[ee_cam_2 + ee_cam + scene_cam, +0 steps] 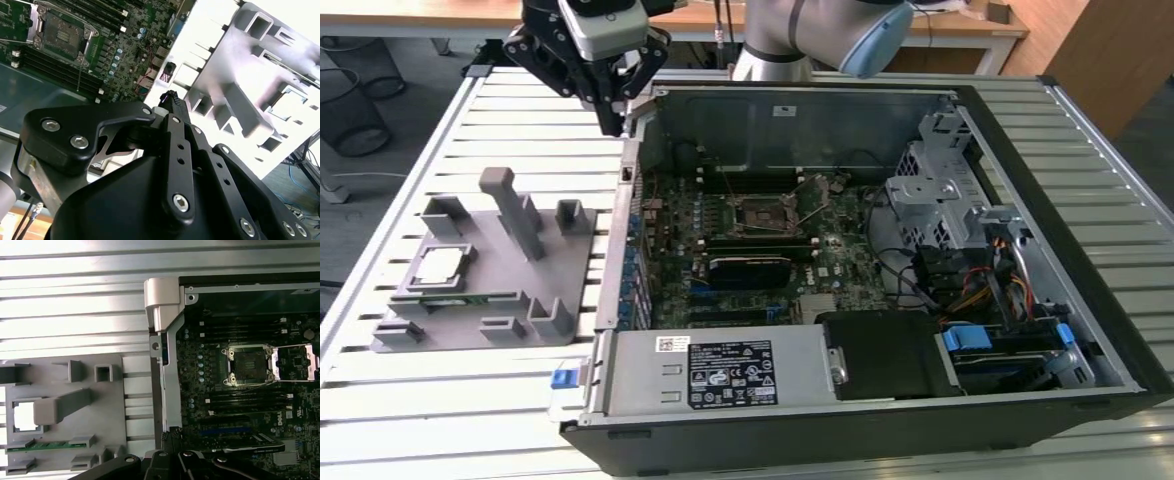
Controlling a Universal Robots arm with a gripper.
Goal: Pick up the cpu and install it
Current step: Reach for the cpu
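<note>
The cpu (440, 265) is a small silver-grey square lying flat in a recess of the grey fixture (520, 310), at the exterior view's left. In the first wrist view the cpu (21, 416) shows as a bright square partly behind a grey post. My gripper (610, 124) hangs above the open computer case's far left corner, well away from the cpu, shut with nothing in it. Its black fingers (176, 125) meet at the tip in the second wrist view. The black socket (758, 213) on the motherboard stands open with its metal frame lifted, as the socket (248, 365) also shows in the first wrist view.
The open computer case (1067, 300) takes up the middle and right of the slatted table (507, 110). A green memory stick (47, 445) lies in the fixture beside the cpu. The fixture's tall grey post (514, 210) stands close to the cpu. Drive cages and cables (961, 250) crowd the case's right side.
</note>
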